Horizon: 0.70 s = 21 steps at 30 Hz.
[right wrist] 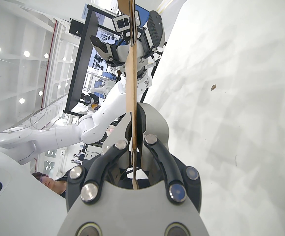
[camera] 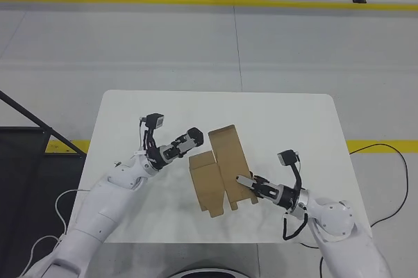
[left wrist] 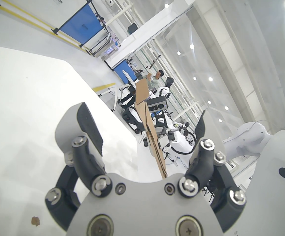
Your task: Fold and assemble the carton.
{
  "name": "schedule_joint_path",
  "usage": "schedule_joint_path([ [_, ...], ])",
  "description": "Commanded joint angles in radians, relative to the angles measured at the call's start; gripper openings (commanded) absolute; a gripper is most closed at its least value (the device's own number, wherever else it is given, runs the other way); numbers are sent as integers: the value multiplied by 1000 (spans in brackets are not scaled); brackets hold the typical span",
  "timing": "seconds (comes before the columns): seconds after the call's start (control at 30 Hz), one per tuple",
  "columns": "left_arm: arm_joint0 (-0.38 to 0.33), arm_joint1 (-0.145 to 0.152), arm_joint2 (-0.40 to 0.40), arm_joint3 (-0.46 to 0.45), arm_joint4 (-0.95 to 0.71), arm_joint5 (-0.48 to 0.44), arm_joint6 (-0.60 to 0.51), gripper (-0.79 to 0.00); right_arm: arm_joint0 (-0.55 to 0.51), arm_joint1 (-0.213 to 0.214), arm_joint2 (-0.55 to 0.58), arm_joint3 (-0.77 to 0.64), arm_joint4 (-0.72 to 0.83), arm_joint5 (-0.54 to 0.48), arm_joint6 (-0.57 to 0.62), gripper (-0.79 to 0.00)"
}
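1. While the right gripper (camera: 242, 180) pinches the carton (camera: 219, 174) at its 4 o'clock edge, fingers (right wrist: 154, 124) pressed tight on the cardboard, the carton sits near the centre of the table (camera: 285, 125), a bit toward 6 o'clock.
2. Carton: brown, still a flattened blank, two long panels side by side, long axis roughly 12 to 6 o'clock. No walls up, no flaps tucked.
3. Right wrist view: board seen edge-on, clamped between both pads (right wrist: 141, 124). Whether it rests on the table or hangs just off it, cannot tell.
4. Left gripper (camera: 197, 135) is at the carton's 10 o'clock corner, fingers (left wrist: 88, 124) spread wide. Left wrist view: carton edge lines up with the gap between them, touching neither pad.
5. Progress, judged: very early. Done: blank gripped on one side. Left: a second grip on the opposite side, opening the blank into a tube, folding and locking the bottom flaps, closing the top.
6. Next likely: left fingers close on the near edge so both arms can pull the panels open.
7. Risk: thin board could bend or slip from the one-sided pinch.
8. Small brown crumb (right wrist: 213, 87) lies on the table.
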Motion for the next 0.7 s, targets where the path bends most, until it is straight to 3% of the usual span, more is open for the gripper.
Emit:
schedule_joint_path([
  [0.0, -12, -6, 16, 15, -1, -12, 1, 0, 1, 1, -4, 0, 4, -1, 2, -785],
  [0.13, -35, -18, 43, 44, -10, -23, 2, -43, 4, 2, -11, 1, 8, -1, 8, -785],
  [0.3, -50, -29, 63, 56, -15, -23, -6, -172, 7, 3, -18, 5, 10, -2, 11, -785],
  [0.4, -56, -34, 70, 61, -12, -23, -12, -311, 11, 4, -22, 8, 9, -1, 11, -785],
  [0.5, -59, -38, 71, 64, -12, -23, -19, -379, 16, 5, -27, 12, 8, 0, 11, -785],
  [0.67, -62, -42, 70, 69, -10, -23, -39, -422, 22, 6, -30, 17, 8, 0, 8, -785],
])
